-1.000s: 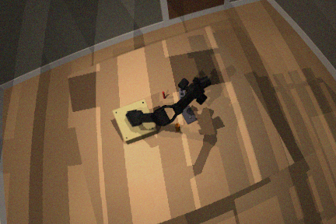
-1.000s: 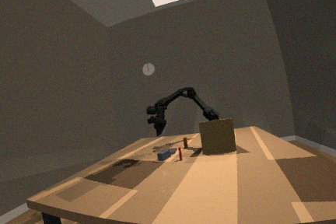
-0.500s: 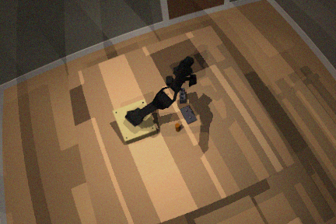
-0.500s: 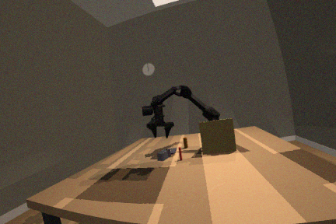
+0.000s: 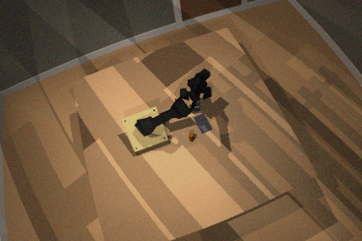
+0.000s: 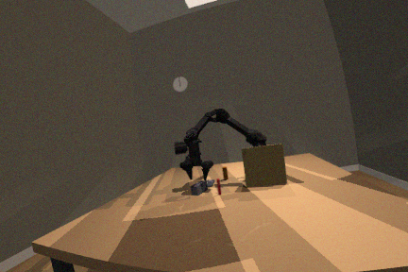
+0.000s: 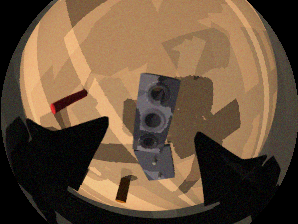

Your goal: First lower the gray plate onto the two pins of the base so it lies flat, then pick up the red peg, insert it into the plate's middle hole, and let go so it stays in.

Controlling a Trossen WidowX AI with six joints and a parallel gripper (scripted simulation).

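Observation:
The gray plate [image 5: 197, 106] [image 6: 198, 188] [image 7: 160, 107] is a thick block with three holes along its top. It rests beside the base, not on its pins. The base [image 5: 203, 124] [image 6: 211, 183] [image 7: 160, 170] is a flat blue-gray piece with two small pins; the plate partly overlaps it in the wrist view. The red peg [image 5: 176, 99] [image 6: 219, 187] [image 7: 70, 101] stands upright, left of the plate in the wrist view. My gripper [image 5: 196, 94] [image 6: 198, 178] [image 7: 153, 129] is open and empty above the plate, its fingers to either side of it in the wrist view.
An orange-brown cylinder [image 5: 191, 136] [image 6: 225, 173] [image 7: 122, 190] stands near the base, on the side away from the plate. The yellow mounting box [image 5: 148, 143] [image 6: 264, 165] carries the arm. The arm's shadow falls across the wooden tabletop.

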